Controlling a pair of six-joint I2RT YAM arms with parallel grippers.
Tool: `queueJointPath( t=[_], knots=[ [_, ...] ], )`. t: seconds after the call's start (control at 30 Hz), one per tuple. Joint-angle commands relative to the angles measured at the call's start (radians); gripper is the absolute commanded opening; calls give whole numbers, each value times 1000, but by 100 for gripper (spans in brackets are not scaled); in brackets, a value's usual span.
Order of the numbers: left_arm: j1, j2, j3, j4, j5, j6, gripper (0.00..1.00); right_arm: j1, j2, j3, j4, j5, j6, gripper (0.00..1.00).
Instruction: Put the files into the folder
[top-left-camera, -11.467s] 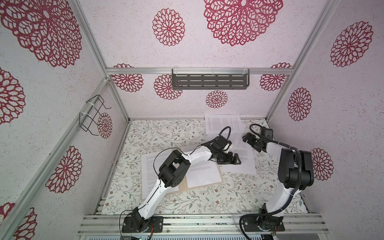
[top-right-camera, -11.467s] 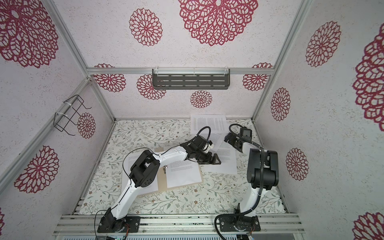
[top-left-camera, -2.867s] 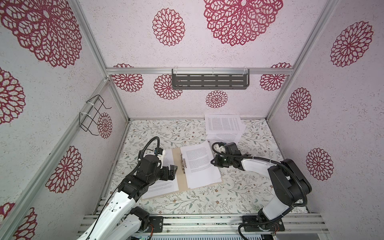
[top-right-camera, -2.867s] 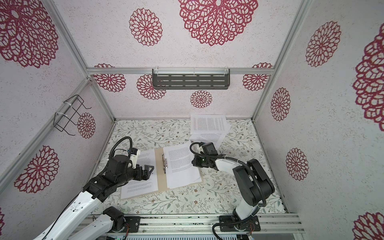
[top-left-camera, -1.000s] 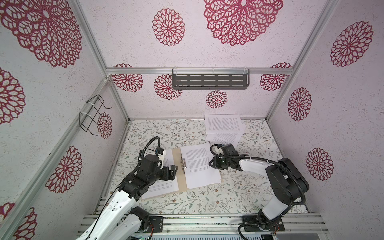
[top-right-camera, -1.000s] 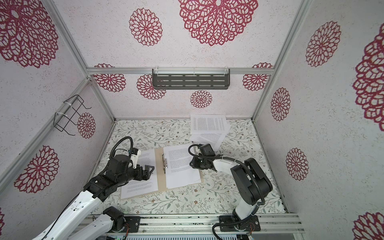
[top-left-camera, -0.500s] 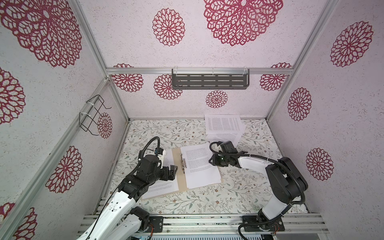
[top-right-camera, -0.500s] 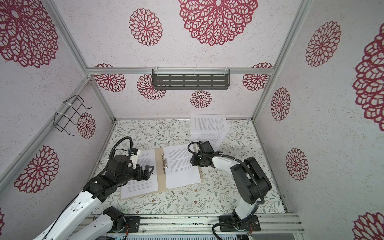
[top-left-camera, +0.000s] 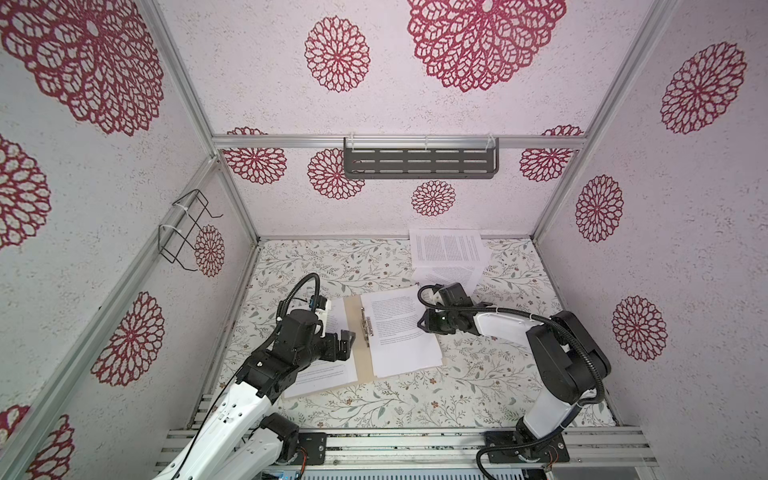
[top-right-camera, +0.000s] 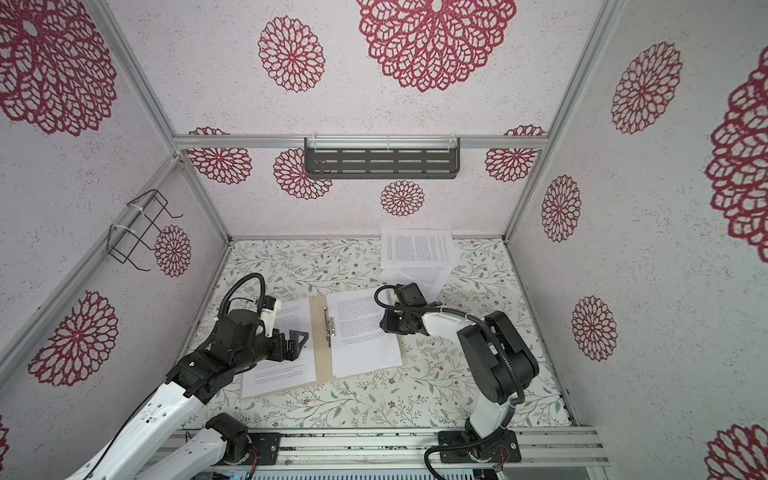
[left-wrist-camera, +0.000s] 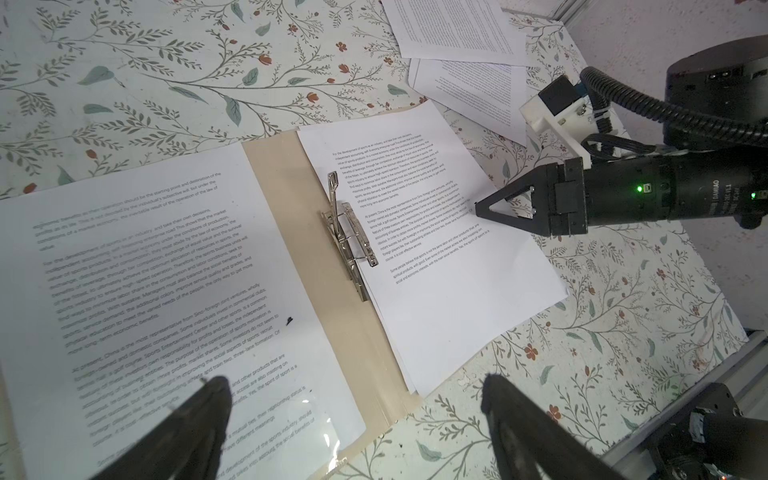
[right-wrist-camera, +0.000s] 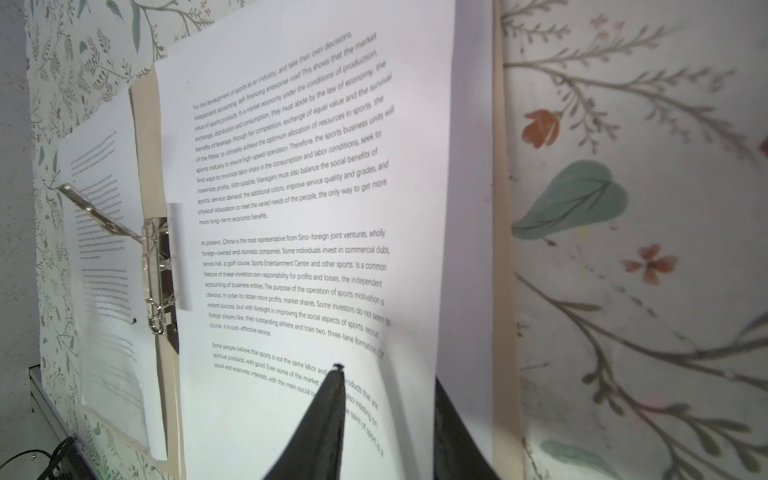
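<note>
The beige folder (top-left-camera: 357, 359) lies open on the floral table (top-left-camera: 478, 374). A stack of printed sheets (top-left-camera: 399, 332) rests on its right flap beside the metal fastener (left-wrist-camera: 347, 232). 1 sheet (top-left-camera: 328, 374) lies on its left flap, and 2 more sheets (top-left-camera: 446, 249) lie beyond the folder's far edge. The right gripper (right-wrist-camera: 388, 374) straddles the stack's outer edge, jaws partly apart, with 1 fingertip (right-wrist-camera: 337, 374) on the top sheet. The left gripper (left-wrist-camera: 353, 415) hovers spread wide over the left-flap sheet.
</note>
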Motion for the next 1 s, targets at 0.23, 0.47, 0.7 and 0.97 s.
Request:
queueJointPath(
  t=[0.23,0.47,0.7,0.97],
  knots=[
    [5,-6,-6,6,-3,21,97,8,2,39,-15,38,-27,37],
    [6,-8,-4,6,0,23,97,-5,-83,37,-99,208,-54,72],
    [6,-10,-5,13,3,21,97,-87,-196,38,-41,315,-30,99],
    [6,-9,2,20,13,2,97,-300,-106,71,264,176,263,99]
  ],
)
